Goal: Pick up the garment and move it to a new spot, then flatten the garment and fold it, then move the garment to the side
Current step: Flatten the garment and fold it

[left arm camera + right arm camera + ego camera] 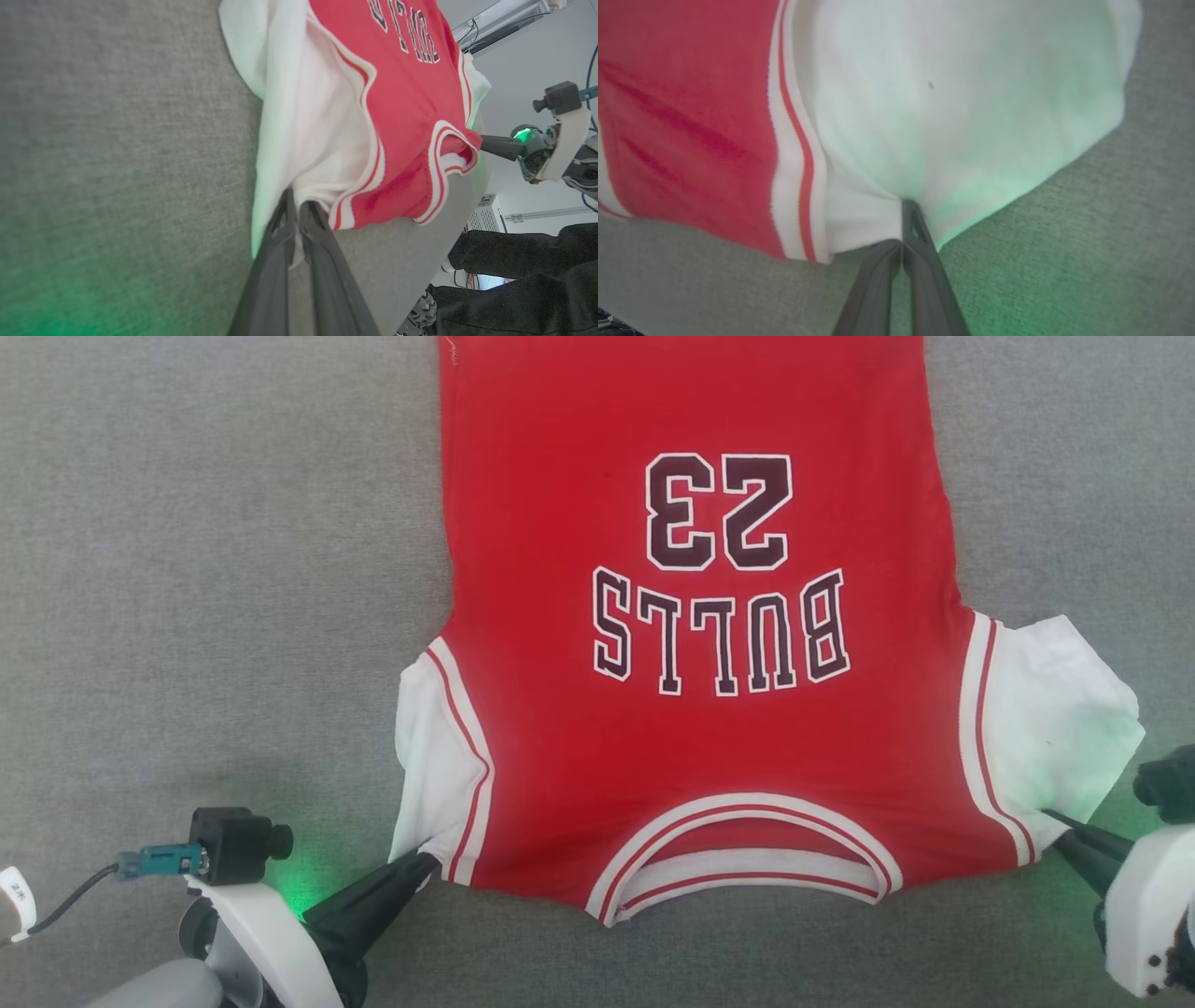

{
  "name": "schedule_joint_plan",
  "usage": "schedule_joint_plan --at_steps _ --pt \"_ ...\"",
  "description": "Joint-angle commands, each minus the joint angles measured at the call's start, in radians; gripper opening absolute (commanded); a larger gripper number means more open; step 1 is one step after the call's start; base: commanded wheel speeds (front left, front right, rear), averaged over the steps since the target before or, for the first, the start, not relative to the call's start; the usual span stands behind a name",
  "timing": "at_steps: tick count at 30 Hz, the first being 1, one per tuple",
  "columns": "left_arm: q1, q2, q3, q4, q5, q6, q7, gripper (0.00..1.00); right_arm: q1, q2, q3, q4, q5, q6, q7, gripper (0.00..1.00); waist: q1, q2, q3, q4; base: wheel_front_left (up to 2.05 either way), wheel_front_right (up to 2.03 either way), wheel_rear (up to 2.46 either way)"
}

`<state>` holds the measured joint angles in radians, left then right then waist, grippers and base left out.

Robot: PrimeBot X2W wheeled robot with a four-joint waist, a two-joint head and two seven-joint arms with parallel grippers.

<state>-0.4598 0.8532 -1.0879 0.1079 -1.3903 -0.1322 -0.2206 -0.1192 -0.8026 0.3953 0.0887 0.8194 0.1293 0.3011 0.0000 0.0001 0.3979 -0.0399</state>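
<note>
While the garment (560, 728) lies spread across mid-frame, left gripper (425, 864) and right gripper (1050, 819) each pinch a white sleeve at lower corners.

Matt cloth garment (560, 728), rough grey felt surface (205, 569)

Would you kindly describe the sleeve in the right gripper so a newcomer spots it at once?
On the grey surface lies the garment, red, collar toward the robot. The white sleeve at its right edge in the head view is pinched by the right gripper. Unlike the narrower left sleeve, it spreads wide.
</note>
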Motion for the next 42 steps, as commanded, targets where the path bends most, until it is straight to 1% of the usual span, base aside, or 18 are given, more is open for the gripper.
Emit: schedule_joint_plan --at_steps 1,2,3,4,5,7,10,13,16,18,21,25,30,31,34,37,39,42 --pt "-0.012 -0.032 -0.013 0.048 0.004 0.004 0.006 0.0 0.02 0.059 0.047 0.018 -0.023 0.003 0.039 0.0 0.0 -0.0001 0.006 -0.003 0.0 0.0 0.0" --pt "-0.016 -0.042 -0.017 0.065 0.007 0.005 0.004 0.0 0.022 0.07 0.045 0.009 -0.033 0.003 0.046 0.16 0.0 -0.0001 0.008 -0.005 0.0 0.0 0.0" --pt "-0.015 -0.053 -0.019 0.077 0.005 0.006 0.0 0.0 0.026 0.076 0.056 -0.011 -0.035 0.005 0.061 0.56 0.0 -0.0001 0.007 -0.009 0.0 0.0 0.0" --pt "-0.013 -0.061 -0.016 0.086 0.0 0.007 -0.006 0.0 0.034 0.072 0.074 -0.042 -0.036 0.008 0.077 1.0 0.0 -0.0001 0.004 -0.013 0.0 0.0 0.0" --pt "-0.007 -0.066 -0.012 0.089 -0.007 0.007 -0.011 0.0 0.044 0.066 0.071 -0.068 -0.027 0.008 0.088 1.0 0.0 -0.0001 0.002 -0.016 0.0 0.0 0.0" --pt "0.015 -0.067 0.0 0.083 -0.012 0.007 -0.028 0.0 0.066 0.019 -0.006 -0.16 -0.008 0.006 0.117 1.0 0.0 -0.0001 -0.006 -0.024 0.0 0.0 0.0" --pt "0.028 -0.068 0.012 0.058 0.008 0.006 -0.037 0.0 0.081 -0.024 -0.15 -0.266 0.014 0.001 0.147 1.0 0.0 -0.0001 -0.004 -0.018 0.0 0.0 0.0" --pt "0.01 -0.08 0.016 0.031 0.038 0.004 -0.039 0.0 0.093 -0.044 -0.286 -0.356 0.04 0.002 0.209 1.0 0.0 -0.0001 0.017 0.011 0.0 0.0 0.0" --pt "-0.028 -0.102 0.013 0.01 0.072 0.003 -0.039 0.0 0.014 -0.066 -0.402 -0.4 0.055 0.002 0.268 1.0 0.0 -0.0001 0.056 0.047 0.0 0.0 0.0" --pt "-0.06 -0.119 0.006 -0.001 0.088 0.002 -0.039 0.0 -0.072 -0.063 -0.44 -0.388 0.063 0.002 0.301 1.0 0.0 -0.0001 0.093 0.073 0.0 0.0 0.0" --pt "-0.118 -0.156 -0.013 -0.008 0.12 0.002 -0.03 0.0 -0.262 -0.045 -0.447 -0.304 0.052 0.001 0.349 1.0 0.0 -0.0001 0.148 0.123 0.0 0.0 0.0" --pt "-0.206 -0.206 -0.046 -0.006 0.138 0.001 -0.021 0.0 -0.544 -0.029 -0.386 -0.125 -0.015 0.002 0.447 1.0 0.0 -0.0001 0.225 0.192 0.0 0.0 0.0" --pt "-0.279 -0.245 -0.101 0.002 0.154 0.001 -0.022 0.0 -0.87 0.048 -0.338 0.123 -0.127 0.002 0.541 1.0 0.0 -0.0001 0.293 0.261 0.0 0.0 0.0" --pt "-0.279 -0.245 -0.101 0.002 0.154 0.001 -0.022 0.0 -0.87 0.048 -0.338 0.123 -0.127 0.002 0.541 1.0 0.0 -0.0001 0.293 0.261 0.0 0.0 0.0" --pt "-0.306 -0.253 -0.126 0.004 0.158 0.004 -0.025 0.0 -1.013 0.085 -0.324 0.265 -0.206 0.002 0.611 1.0 0.0 -0.0001 0.325 0.29 0.0 0.0 0.0" --pt "-0.322 -0.251 -0.144 0.007 0.162 0.007 -0.026 0.0 -1.121 0.1 -0.314 0.387 -0.298 0.002 0.685 1.0 0.0 -0.0001 0.349 0.31 0.0 0.0 0.0" --pt "-0.33 -0.252 -0.155 0.011 0.165 0.008 -0.027 0.0 -1.169 0.116 -0.307 0.446 -0.348 0.002 0.721 1.0 0.0 -0.0001 0.361 0.318 0.0 0.0 0.0" --pt "-0.333 -0.252 -0.164 0.017 0.162 0.011 -0.027 0.0 -1.199 0.159 -0.311 0.526 -0.371 0.002 0.761 1.0 0.0 -0.0001 0.369 0.324 0.0 0.0 0.0"
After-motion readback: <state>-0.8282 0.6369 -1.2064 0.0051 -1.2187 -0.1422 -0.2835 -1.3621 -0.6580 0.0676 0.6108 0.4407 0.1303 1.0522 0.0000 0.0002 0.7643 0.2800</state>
